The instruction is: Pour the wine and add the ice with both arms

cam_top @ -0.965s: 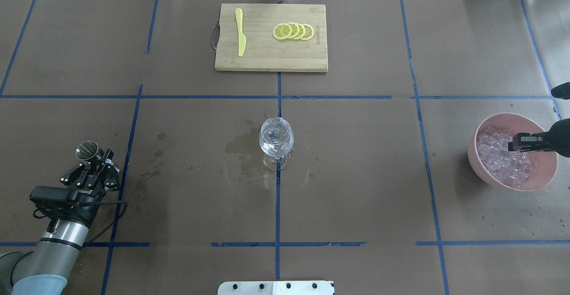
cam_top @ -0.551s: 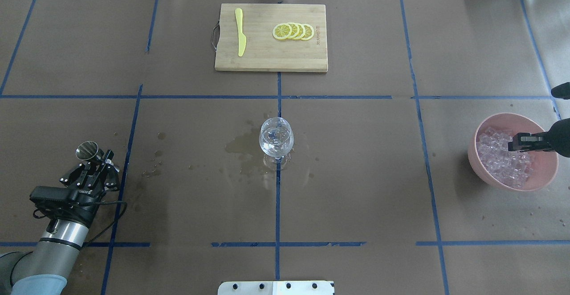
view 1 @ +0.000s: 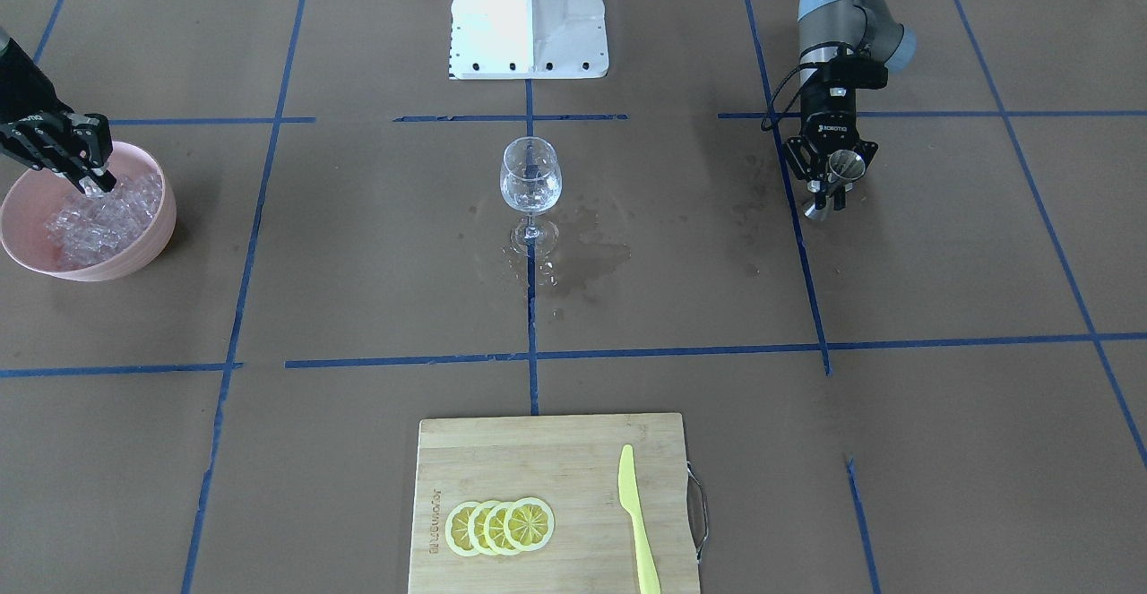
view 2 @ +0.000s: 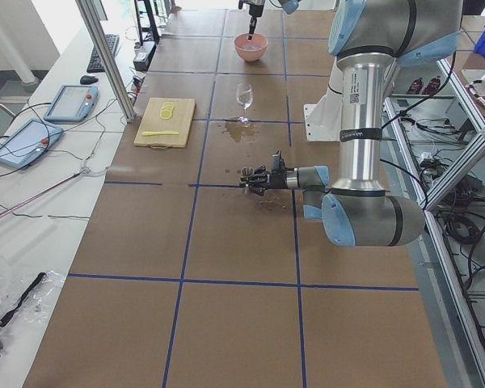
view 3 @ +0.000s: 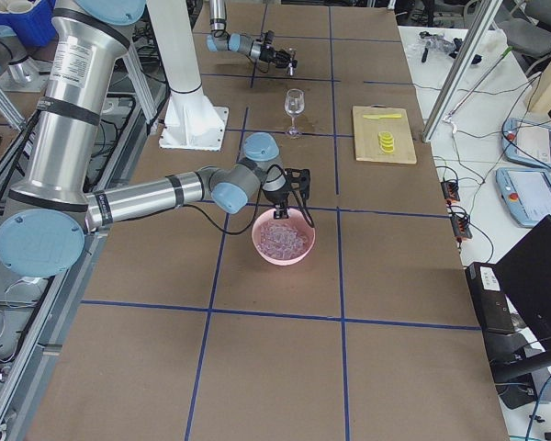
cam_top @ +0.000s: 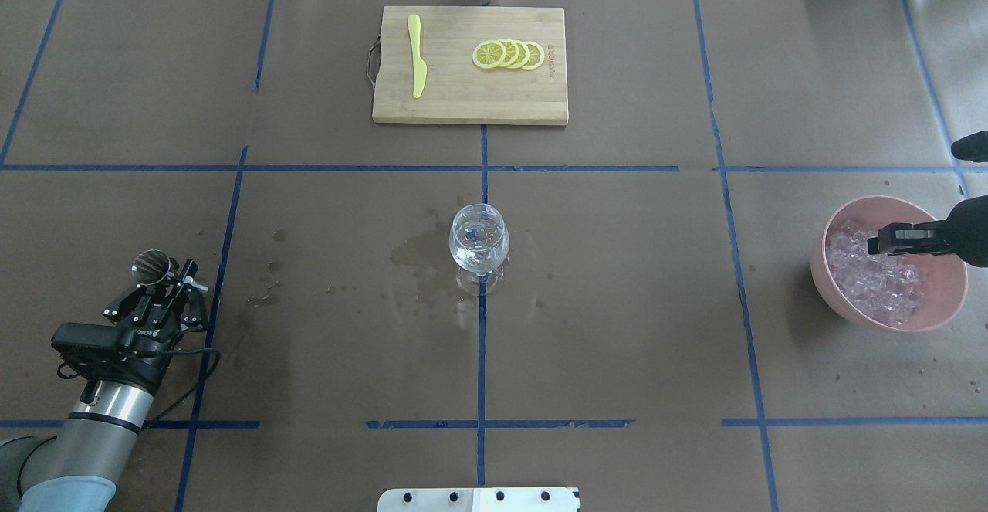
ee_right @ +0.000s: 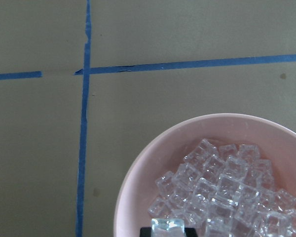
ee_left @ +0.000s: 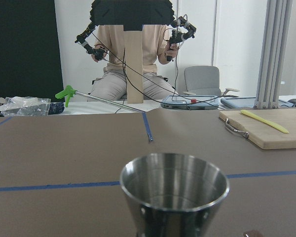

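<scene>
While the wine glass (cam_top: 478, 245) stands upright mid-surface (cam_top: 617, 342) with a little clear wine (cam_top: 478, 235) in it, hardly visible, the right gripper (cam_top: 876, 240) hangs well to the glass's right over the pink bowl (cam_top: 949, 303) of ice (cam_top: 880, 288), jaws closed on one ice cube (ee_right: 167, 226) just above the heap. Left gripper (cam_top: 168, 279) is well to the glass's left, low over the surface, jaws gripping a steel cup (cam_top: 152, 262), mouth up. Wet patch (cam_top: 421, 253) just beside the glass foot.

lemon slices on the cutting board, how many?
4 lemon slices, overlapping in one row on the cutting board's right half in the overhead view. The yellow knife lies apart on its left half. The overlap could hide another slice.
</scene>
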You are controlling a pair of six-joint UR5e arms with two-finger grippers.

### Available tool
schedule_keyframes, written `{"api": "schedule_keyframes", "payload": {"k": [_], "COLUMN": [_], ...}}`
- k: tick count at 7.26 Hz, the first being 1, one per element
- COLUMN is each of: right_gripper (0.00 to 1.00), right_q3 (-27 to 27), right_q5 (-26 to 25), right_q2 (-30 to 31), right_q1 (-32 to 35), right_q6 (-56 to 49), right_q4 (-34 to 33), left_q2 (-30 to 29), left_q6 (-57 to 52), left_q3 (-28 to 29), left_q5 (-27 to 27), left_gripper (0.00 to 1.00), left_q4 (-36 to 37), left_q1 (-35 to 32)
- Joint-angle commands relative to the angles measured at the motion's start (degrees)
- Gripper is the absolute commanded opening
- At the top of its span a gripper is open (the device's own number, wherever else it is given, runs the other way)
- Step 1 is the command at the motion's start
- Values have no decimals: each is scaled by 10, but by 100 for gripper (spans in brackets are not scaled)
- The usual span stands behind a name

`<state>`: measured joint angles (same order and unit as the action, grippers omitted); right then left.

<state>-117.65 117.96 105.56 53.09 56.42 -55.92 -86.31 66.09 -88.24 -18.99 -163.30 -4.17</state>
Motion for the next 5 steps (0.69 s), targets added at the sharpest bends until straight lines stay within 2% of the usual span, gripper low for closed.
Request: {"api": "schedule_keyframes", "payload": {"k": [1, 2, 3, 5], "right_gripper": [0, 0, 0, 0], "right_q3": [-20, -21, -21, -21], "right_q5": [5, 7, 30, 40], "right_q2": [-4, -23, -46, -90], "right_q1": [0, 0, -1, -1], "right_q6": [1, 4, 18, 56], "right_q4": [0, 0, 0, -1], "left_q2": [0, 0, 0, 0], "left_q6": [0, 0, 0, 0], "left_q3": [1, 1, 3, 3], "left_q5": [-1, -1, -1, -1], "left_gripper": [33, 35, 38, 47], "left_q4": [0, 0, 0, 0], "left_q1": [0, 0, 0, 0]}}
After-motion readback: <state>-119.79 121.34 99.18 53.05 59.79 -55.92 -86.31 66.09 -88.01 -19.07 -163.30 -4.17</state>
